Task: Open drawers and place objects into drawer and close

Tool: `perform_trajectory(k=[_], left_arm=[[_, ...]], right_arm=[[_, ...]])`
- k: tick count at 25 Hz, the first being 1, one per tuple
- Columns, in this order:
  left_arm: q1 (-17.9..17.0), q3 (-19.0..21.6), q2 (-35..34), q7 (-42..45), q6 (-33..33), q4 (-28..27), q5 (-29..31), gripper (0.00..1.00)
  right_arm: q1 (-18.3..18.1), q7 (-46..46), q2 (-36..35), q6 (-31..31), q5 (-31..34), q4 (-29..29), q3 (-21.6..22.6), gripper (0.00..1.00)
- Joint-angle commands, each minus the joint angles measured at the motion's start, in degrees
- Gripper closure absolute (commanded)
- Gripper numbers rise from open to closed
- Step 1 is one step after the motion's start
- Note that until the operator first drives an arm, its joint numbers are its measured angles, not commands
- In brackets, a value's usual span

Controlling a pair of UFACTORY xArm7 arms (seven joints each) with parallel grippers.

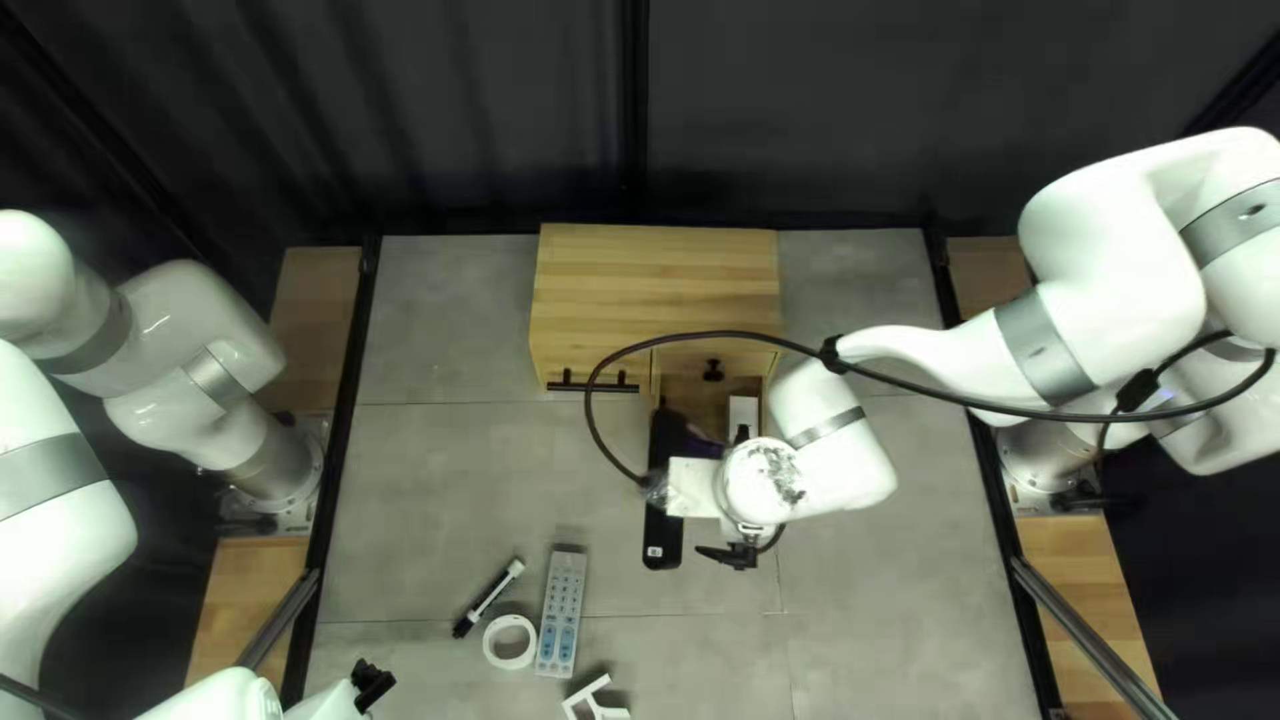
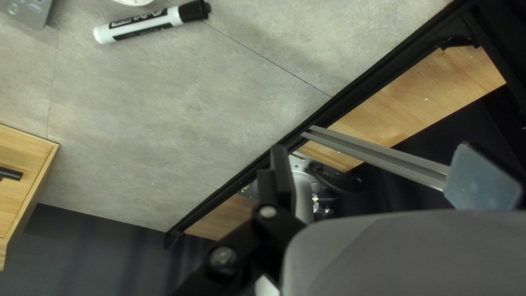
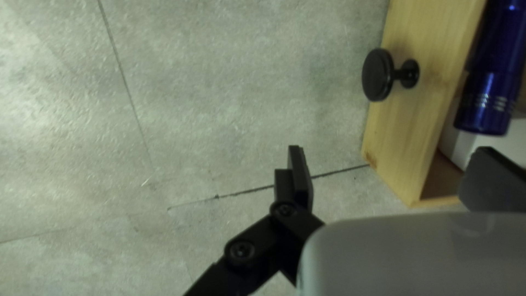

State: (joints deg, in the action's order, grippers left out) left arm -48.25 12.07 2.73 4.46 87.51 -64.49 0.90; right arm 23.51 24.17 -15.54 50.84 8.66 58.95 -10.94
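Right gripper is open; blue flashlight in drawer is cut off.

On my table, the cabinet stands at 12 o'clock, its open drawer jutting toward 6 — flashlight and box inside. Around the tape roll: marker at 11, remote at 2.

One wooden cabinet, one open drawer, one blue flashlight, one white object, one marker, one remote control, one white ring and one white angular piece.
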Motion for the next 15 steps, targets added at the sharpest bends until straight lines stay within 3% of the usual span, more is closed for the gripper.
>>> perform_trajectory(k=[1, 8, 15], left_arm=[[0.0, 0.0, 0.0, 0.0, 0.0, 0.0, 0.0, 0.0], [0.0, 0.0, 0.0, 0.0, 0.0, 0.0, 0.0, 0.0], [0.0, 0.0, 0.0, 0.0, 0.0, 0.0, 0.0, 0.0]], right_arm=[[-0.4, -0.7, 0.4, 1.4, -0.5, -0.1, -0.1, 0.0], [-1.1, -2.5, 1.1, 3.1, -0.3, -0.7, -0.5, 0.0], [-1.8, -6.0, 1.4, 0.8, -1.6, -2.0, 0.0, 0.0]])
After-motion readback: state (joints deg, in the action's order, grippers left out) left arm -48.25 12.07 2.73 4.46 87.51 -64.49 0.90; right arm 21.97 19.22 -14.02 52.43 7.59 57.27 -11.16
